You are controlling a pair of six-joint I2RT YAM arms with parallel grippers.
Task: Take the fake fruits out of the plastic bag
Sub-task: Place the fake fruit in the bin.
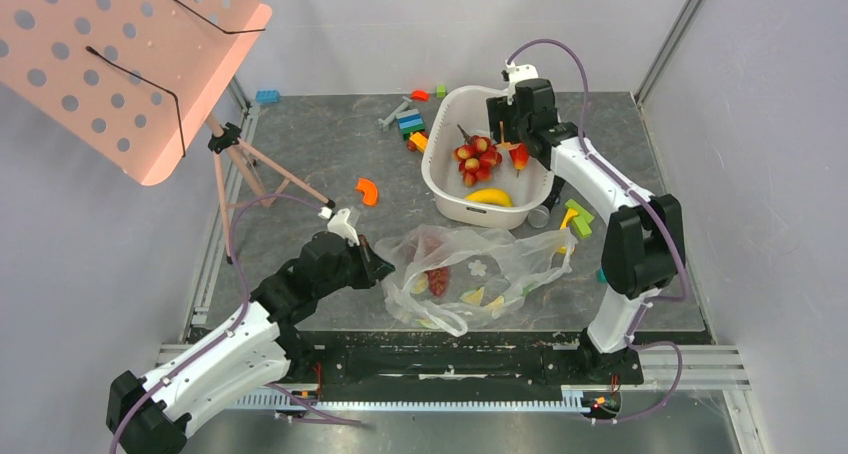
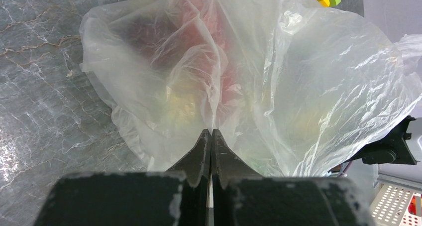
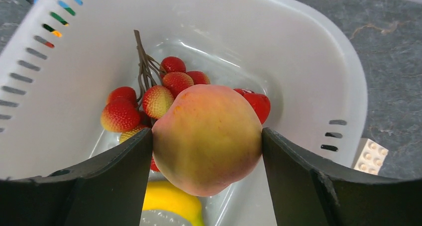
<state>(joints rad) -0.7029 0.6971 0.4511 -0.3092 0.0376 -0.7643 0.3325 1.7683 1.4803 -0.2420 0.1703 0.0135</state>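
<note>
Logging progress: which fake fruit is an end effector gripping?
The orange-pink peach, clamped in the right end effector above the white basin; the grape bunch and banana lie loose inside it.

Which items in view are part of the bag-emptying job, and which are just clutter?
Job: plastic bag, pinched by left pincer; peach in right pincer; grape bunch; yellow fruit; red fruit; white basin.
Clutter: toy blocks; orange curved piece; pink stand.

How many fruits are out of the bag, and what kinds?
Red-yellow berry bunch: 1
Yellow fruit: 1
Peach, in the right gripper: 1
Total: 4, counting the separate red fruit behind the peach.
</note>
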